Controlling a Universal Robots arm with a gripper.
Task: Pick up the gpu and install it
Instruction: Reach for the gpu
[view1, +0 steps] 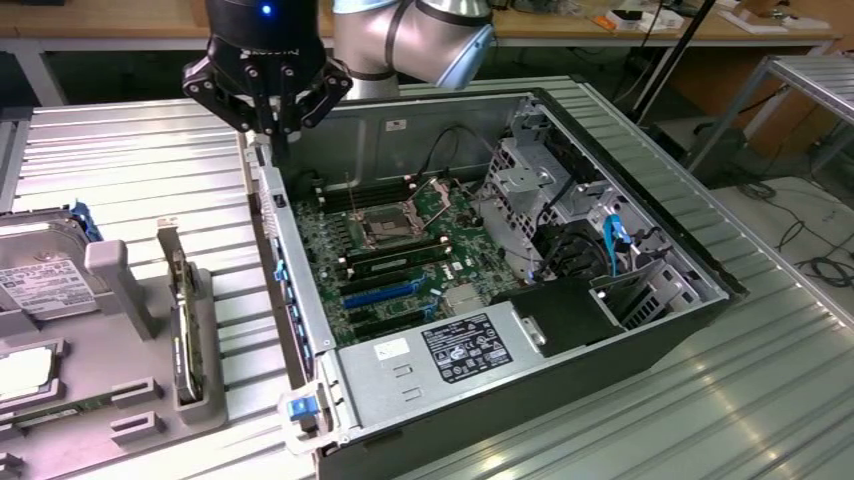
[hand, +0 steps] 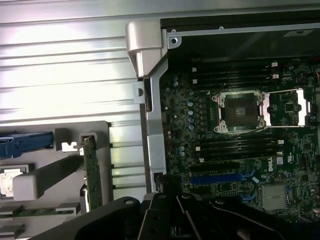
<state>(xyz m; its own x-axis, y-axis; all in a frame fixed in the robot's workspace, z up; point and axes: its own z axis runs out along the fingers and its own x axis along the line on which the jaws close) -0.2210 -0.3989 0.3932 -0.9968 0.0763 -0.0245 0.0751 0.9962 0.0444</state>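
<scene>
One tool (view1: 276, 128) closed, empty, above case (view1: 280, 270) edge. One gpu (view1: 183, 335) upright in grey tray (view1: 147, 385), apart from tool.

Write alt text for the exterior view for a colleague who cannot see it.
The gripper hangs shut and empty over the edge of an open computer case with its circuit board exposed. The graphics card stands on edge in a gray holder at the exterior view's left, apart from the gripper, near a hard drive.

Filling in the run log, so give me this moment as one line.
fingers: shut, empty, over case edge | gpu: upright in tray, untouched | install: not done
</scene>
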